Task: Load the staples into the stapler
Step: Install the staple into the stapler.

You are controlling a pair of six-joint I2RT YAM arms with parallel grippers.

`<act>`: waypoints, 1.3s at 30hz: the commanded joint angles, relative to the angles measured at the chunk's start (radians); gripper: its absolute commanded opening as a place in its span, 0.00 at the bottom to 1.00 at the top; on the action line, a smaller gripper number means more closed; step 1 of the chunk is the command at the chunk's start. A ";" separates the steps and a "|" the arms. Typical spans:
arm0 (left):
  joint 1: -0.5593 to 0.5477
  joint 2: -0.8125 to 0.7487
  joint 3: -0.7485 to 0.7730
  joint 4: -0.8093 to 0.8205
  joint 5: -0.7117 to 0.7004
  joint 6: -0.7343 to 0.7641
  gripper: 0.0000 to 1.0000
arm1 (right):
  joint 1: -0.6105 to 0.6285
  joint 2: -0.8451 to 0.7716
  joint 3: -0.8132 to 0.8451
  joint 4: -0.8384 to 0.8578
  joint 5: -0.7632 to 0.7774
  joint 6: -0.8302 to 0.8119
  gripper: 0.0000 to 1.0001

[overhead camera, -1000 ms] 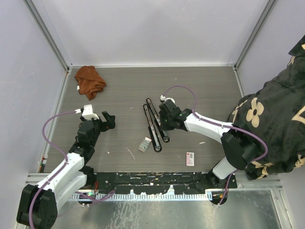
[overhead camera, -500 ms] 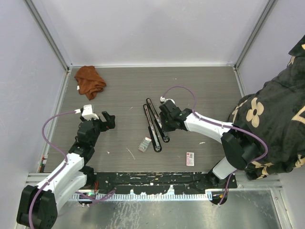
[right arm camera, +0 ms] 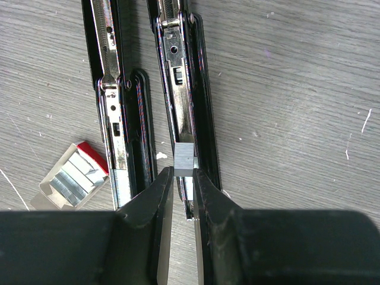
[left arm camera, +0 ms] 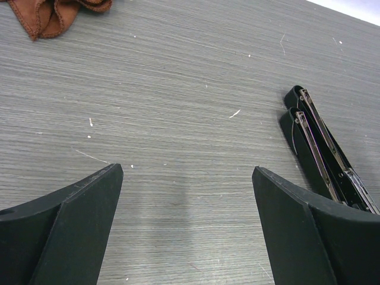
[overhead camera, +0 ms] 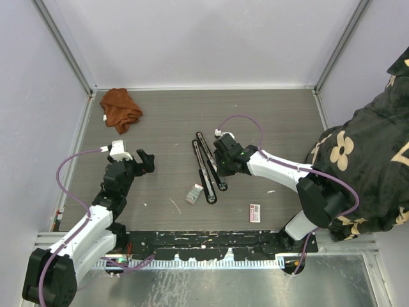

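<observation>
Two black staplers lie open side by side at mid-table, a left one (overhead camera: 202,171) (right arm camera: 122,113) and a right one (overhead camera: 208,153) (right arm camera: 191,89), their metal rails facing up. My right gripper (overhead camera: 220,169) (right arm camera: 183,172) is shut on a short silvery strip of staples (right arm camera: 184,160), held at its fingertips right over the right stapler's rail. The small grey tray with more staples (right arm camera: 70,181) (overhead camera: 193,193) sits just left of the staplers. The red-and-white box (overhead camera: 255,212) lies nearer the front. My left gripper (overhead camera: 144,160) (left arm camera: 187,178) hangs open over bare table, left of the staplers (left arm camera: 323,154).
A rust-brown cloth (overhead camera: 120,107) (left arm camera: 56,12) is bunched at the far left corner. A large dark flowered cloth hangs at the right edge. White walls with metal rails enclose the table. Small white scraps (overhead camera: 174,204) dot the wood-grain surface.
</observation>
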 commanded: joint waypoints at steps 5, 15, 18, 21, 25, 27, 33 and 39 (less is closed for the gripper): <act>0.003 -0.021 0.001 0.064 0.006 0.018 0.93 | -0.002 -0.007 0.040 0.010 0.016 -0.001 0.12; 0.004 -0.021 0.001 0.062 0.004 0.020 0.93 | -0.002 0.007 0.041 0.012 0.014 -0.004 0.12; 0.004 -0.020 0.001 0.064 0.006 0.019 0.93 | -0.002 0.013 0.044 0.012 0.014 -0.007 0.12; 0.004 -0.021 0.001 0.063 0.005 0.019 0.93 | -0.002 0.018 0.047 0.014 0.011 -0.007 0.12; 0.004 -0.021 0.001 0.064 0.005 0.020 0.93 | -0.003 0.022 0.055 0.015 0.012 -0.011 0.12; 0.003 -0.021 0.000 0.065 0.004 0.020 0.93 | -0.003 0.027 0.056 0.015 0.013 -0.015 0.12; 0.004 -0.021 -0.002 0.067 0.005 0.020 0.93 | -0.003 0.042 0.069 0.016 0.015 -0.022 0.12; 0.003 -0.021 -0.002 0.069 0.003 0.020 0.93 | -0.002 0.051 0.078 0.015 0.019 -0.028 0.12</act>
